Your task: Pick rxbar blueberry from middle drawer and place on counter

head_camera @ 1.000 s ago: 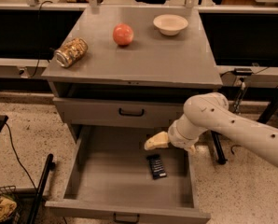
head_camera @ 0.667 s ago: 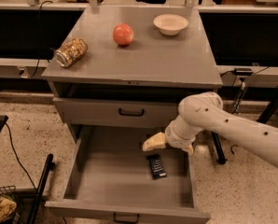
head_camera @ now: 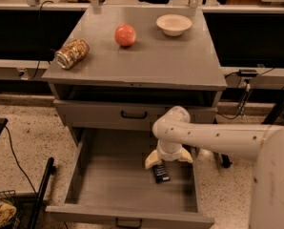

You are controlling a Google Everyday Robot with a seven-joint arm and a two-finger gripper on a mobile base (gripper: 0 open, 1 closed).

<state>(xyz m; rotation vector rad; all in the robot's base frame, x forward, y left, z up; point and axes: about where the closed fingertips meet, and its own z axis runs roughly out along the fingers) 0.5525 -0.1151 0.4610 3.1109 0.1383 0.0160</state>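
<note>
In the camera view I have the grey cabinet in the middle of the frame. Its counter (head_camera: 170, 66) fills the upper centre. On the counter I see a gold patterned can (head_camera: 72, 53) lying on its side near the left edge, a round red-orange fruit (head_camera: 125, 35) further back, and a pale bowl (head_camera: 174, 24) to the right of it, all well apart from one another.

Below the counter's thin front edge there is a shallow drawer front (head_camera: 99, 114) with a black handle, closed. Under that, the middle drawer (head_camera: 108, 185) is pulled out towards the bottom of the frame, with its tall side walls and grey floor in plain sight and its small black pull at the bottom edge.

The rxbar blueberry (head_camera: 161, 173) lies flat on the drawer floor, right of centre and nearer the drawer's right wall than its left. It is a dark wrapper with pale patches, its long side running roughly front to back.

The white arm (head_camera: 218, 140) comes in from the right edge of the frame and bends down into the drawer. The gripper (head_camera: 167, 162) hangs just above the back end of the bar, its two cream fingers (head_camera: 151, 161) spread apart to either side, with nothing between them. I cannot tell whether the tips touch the wrapper.

At the lower left, on the speckled floor (head_camera: 23, 142), a black pole (head_camera: 42, 192) leans beside the drawer.
</note>
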